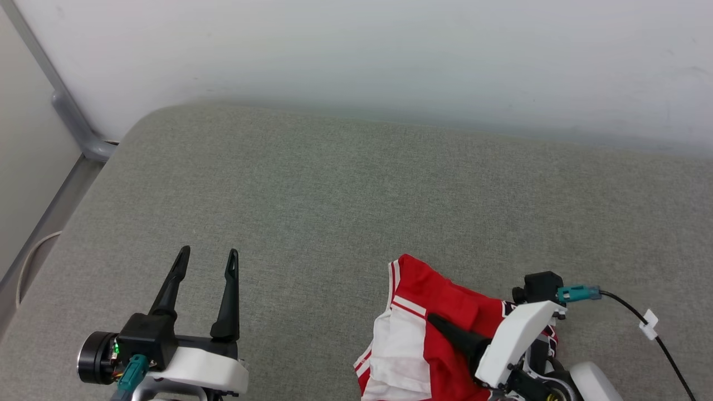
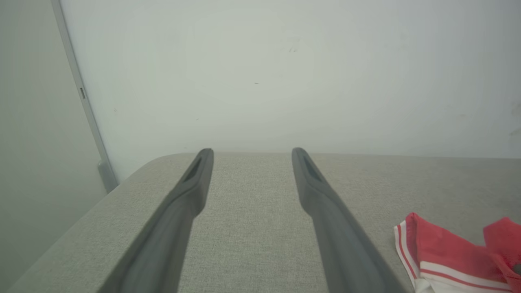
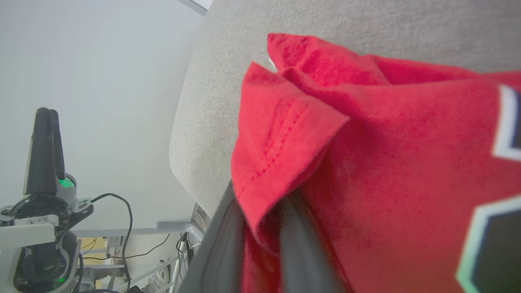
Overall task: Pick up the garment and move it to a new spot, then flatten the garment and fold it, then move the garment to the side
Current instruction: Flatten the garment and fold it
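Note:
The garment (image 1: 440, 292) lies crumpled on the grey padded surface (image 1: 334, 195) at the lower right, red with a white sleeve and striped trim. My right gripper (image 1: 437, 322) reaches into it from the right, and its dark fingers (image 3: 299, 248) are shut on a red hemmed fold of the garment (image 3: 386, 142). A black-and-white emblem (image 3: 500, 244) shows at the right edge. My left gripper (image 1: 208, 250) hovers open and empty at the lower left, well apart from the cloth. Between its spread fingers (image 2: 191, 191) I see bare surface, with the garment (image 2: 447, 252) off to the right.
A pale wall runs behind the padded surface. A grey metal rail (image 1: 72, 117) stands past the rounded far-left corner. A black cable with a white tag (image 1: 649, 324) trails from my right wrist. In the right wrist view, the left gripper (image 3: 44, 150) appears beyond the surface's edge.

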